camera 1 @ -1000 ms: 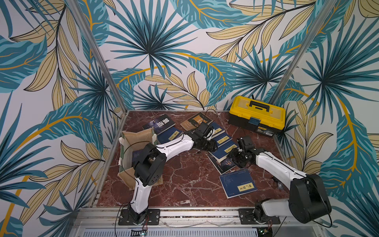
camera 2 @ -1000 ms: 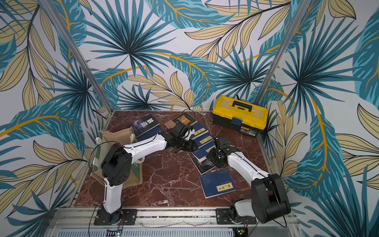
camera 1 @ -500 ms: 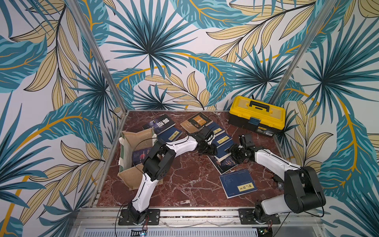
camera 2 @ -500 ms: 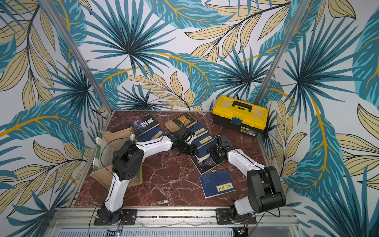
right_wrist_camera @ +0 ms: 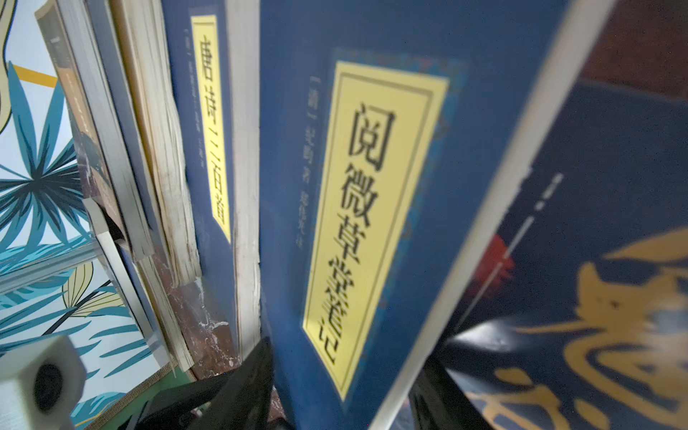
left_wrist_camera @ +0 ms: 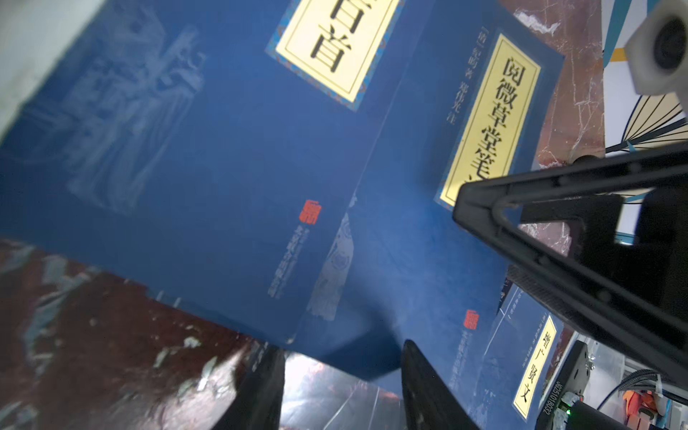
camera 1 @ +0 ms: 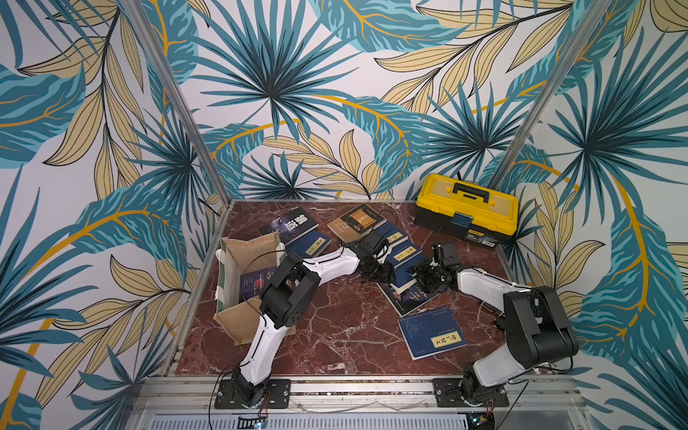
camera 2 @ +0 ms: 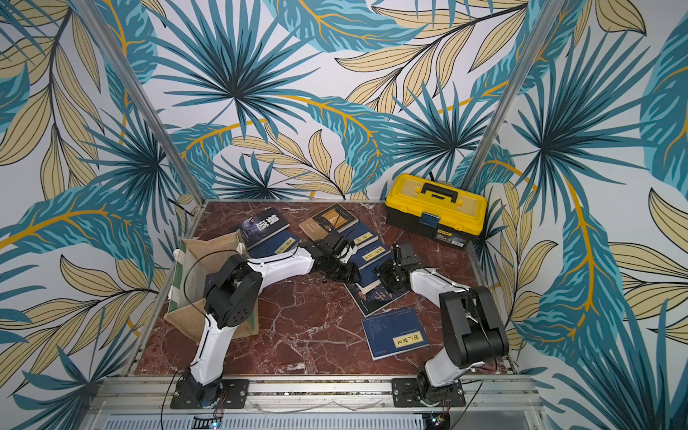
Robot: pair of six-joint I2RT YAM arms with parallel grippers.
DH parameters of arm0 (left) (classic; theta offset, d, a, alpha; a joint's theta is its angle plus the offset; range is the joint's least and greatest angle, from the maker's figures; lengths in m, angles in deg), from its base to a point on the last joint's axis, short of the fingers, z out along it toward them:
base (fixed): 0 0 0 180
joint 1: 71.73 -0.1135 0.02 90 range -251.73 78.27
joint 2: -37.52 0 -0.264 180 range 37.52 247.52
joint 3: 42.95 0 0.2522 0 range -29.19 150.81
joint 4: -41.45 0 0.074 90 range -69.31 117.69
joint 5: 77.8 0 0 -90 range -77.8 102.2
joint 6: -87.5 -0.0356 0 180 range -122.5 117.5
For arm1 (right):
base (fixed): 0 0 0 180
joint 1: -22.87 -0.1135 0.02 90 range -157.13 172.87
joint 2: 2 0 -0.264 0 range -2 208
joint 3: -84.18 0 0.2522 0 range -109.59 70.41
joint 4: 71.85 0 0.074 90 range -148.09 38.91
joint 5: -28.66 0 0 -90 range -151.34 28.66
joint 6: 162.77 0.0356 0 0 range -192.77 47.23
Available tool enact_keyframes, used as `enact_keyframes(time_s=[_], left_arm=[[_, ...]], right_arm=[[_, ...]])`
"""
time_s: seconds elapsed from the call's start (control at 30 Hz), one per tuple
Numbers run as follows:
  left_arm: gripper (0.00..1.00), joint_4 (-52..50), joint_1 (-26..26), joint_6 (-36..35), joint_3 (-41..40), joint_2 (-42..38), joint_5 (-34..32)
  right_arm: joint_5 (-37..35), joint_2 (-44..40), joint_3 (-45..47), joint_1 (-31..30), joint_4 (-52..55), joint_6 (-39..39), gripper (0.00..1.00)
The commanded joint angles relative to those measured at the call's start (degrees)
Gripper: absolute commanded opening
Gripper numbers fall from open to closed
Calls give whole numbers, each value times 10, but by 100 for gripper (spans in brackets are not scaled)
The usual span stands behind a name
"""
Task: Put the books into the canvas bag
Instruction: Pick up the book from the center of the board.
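Note:
Several navy books with yellow labels lie overlapped mid-table. My right gripper is open, one finger on each side of the end of the navy book, which fills the gap. Facing it from the other side of the pile, my left gripper is open too; that book's corner sits just past its tips, over a glossy dark cover. The canvas bag stands open at the left with a dark book inside.
A yellow-and-black toolbox sits at the back right. A dark book with white characters and a tan-brown book lie at the back. One navy book lies alone near the front right.
Both grippers have closed in on the middle pile from opposite sides. The right jaws have narrowed around the navy book's end. The left arm's elbow has swung right.

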Motion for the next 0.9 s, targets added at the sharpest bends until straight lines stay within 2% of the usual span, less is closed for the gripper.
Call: enact_keyframes(time_s=[0.0,0.27,0.63,0.73,0.87], left_arm=[[51,5,9,0,-18,-5,10],[51,5,19,5,-31,-17,10],[51,22,31,10,-63,-58,13],[51,24,32,8,-78,-82,8],[53,20,28,0,-88,-118,2]], right_arm=[[8,10,14,1,-36,17,51],[-2,-27,21,1,-21,7,26],[-17,-59,11,1,22,-34,0],[-26,-89,6,1,49,-59,0],[-56,-140,-10,1,137,-108,0]])
